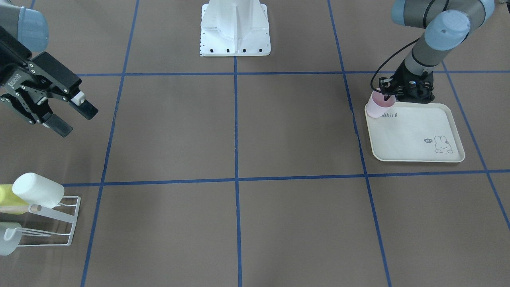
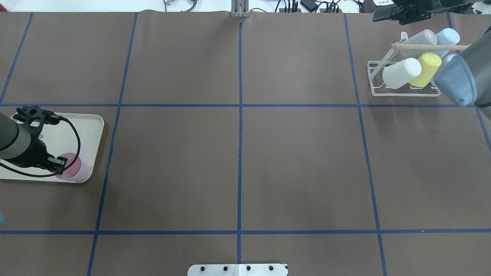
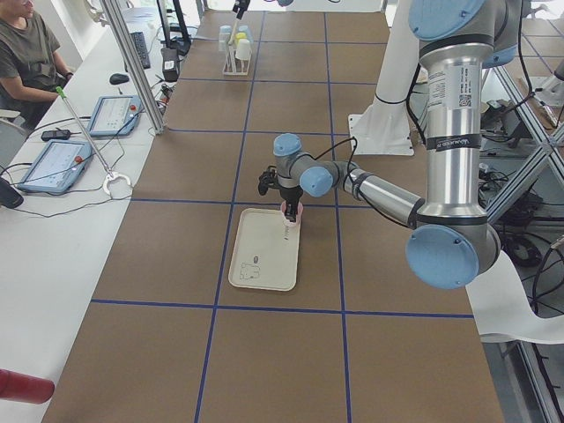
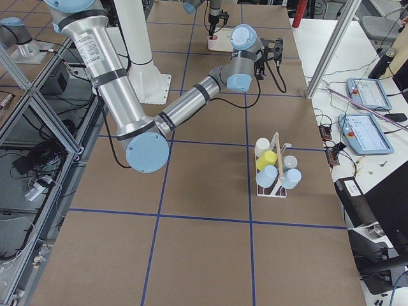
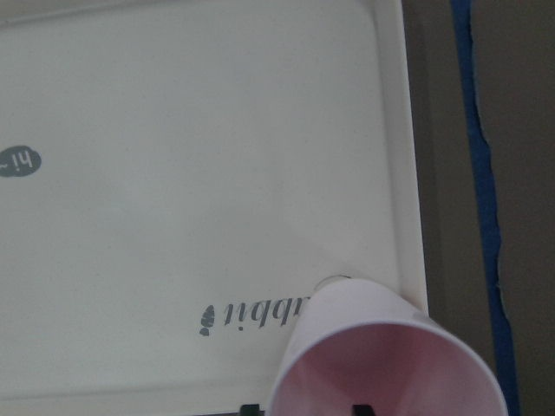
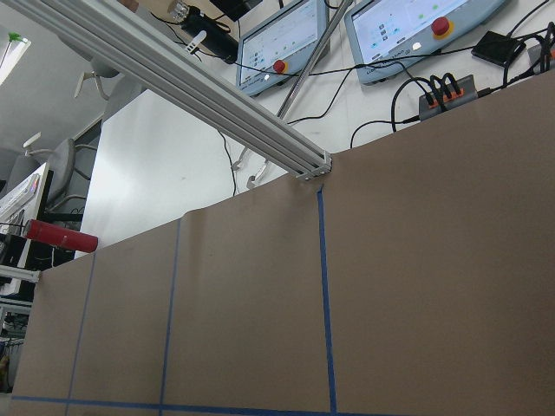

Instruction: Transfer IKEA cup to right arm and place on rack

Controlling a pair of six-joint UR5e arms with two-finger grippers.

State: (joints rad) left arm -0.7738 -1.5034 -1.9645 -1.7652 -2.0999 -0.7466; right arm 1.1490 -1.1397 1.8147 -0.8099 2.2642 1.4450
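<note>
At 9 o'clock in the overhead view, close to the left edge of the table (image 2: 299,165), sits the tray (image 2: 90,126). The pink cup (image 2: 74,168) is in the tray's 5 o'clock corner, right up against the rim, and it takes up only that corner. A tape line (image 2: 111,153) runs just beside that side of the tray.

The left gripper (image 1: 388,95) is down at the cup's top edge. In the left wrist view, one dark finger tip (image 5: 361,409) shows inside the cup. The other shows just outside it, with the cup's wall between them. The pictures do not show if the tips squeeze the wall or only sit on each side of it.

At 2 o'clock stands the rack (image 2: 374,82), well apart from the tray. Its near edge is just beside another tape line. A white cup (image 2: 401,73), a yellow cup (image 2: 425,69) and a pale blue cup (image 2: 448,37) lean on it under the dowel (image 2: 429,46). The right arm's blue joint (image 2: 456,84) hides the rack's 3 o'clock end in this view.

The right gripper (image 1: 75,118) hangs in the air with its fingers wide apart and nothing between them. In the front view it is well apart from the rack.

Between the tray and the rack lies a wide stretch of brown table, crossed by blue tape.
</note>
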